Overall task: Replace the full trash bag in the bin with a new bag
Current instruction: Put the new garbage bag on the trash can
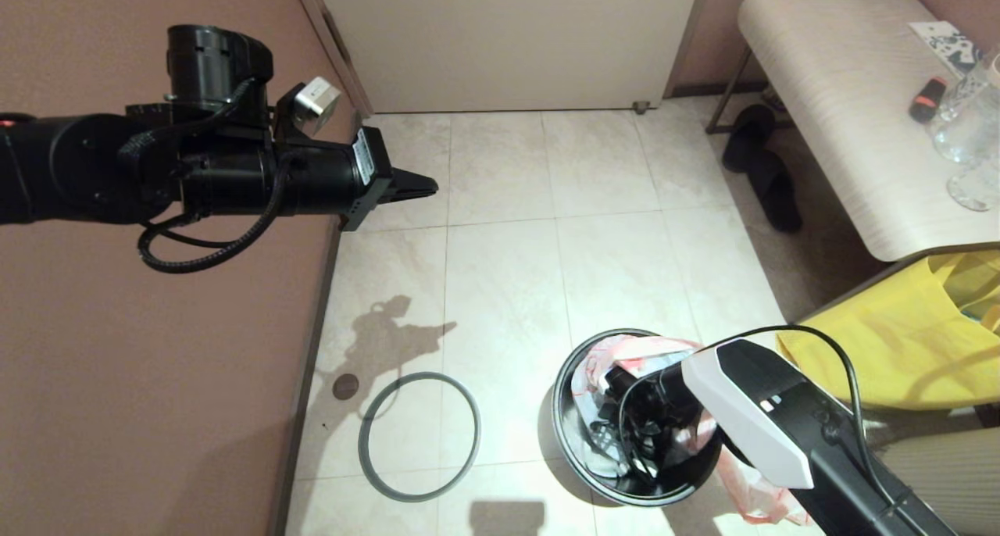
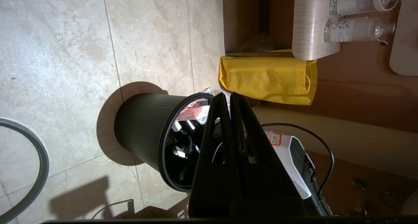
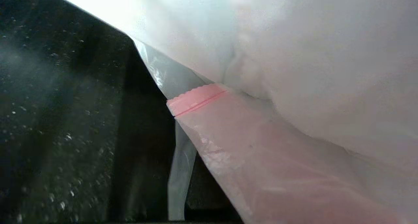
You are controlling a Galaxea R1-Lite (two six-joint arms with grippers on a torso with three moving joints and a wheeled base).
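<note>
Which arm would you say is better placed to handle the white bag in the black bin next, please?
The right: the right gripper is down inside the bin among the bag, while the left gripper hangs shut high above the floor, well away.

This looks like a hotel or guest room near its entrance. The floor is glossy beige stone tile, meeting a pale door with a doorstop at its foot. A wood-grain bench with rounded corners stands along the wall, carrying water bottles near its edge. Dark slippers lie on the tiles under the bench, and a yellow cloth tote sits beside it.
</note>
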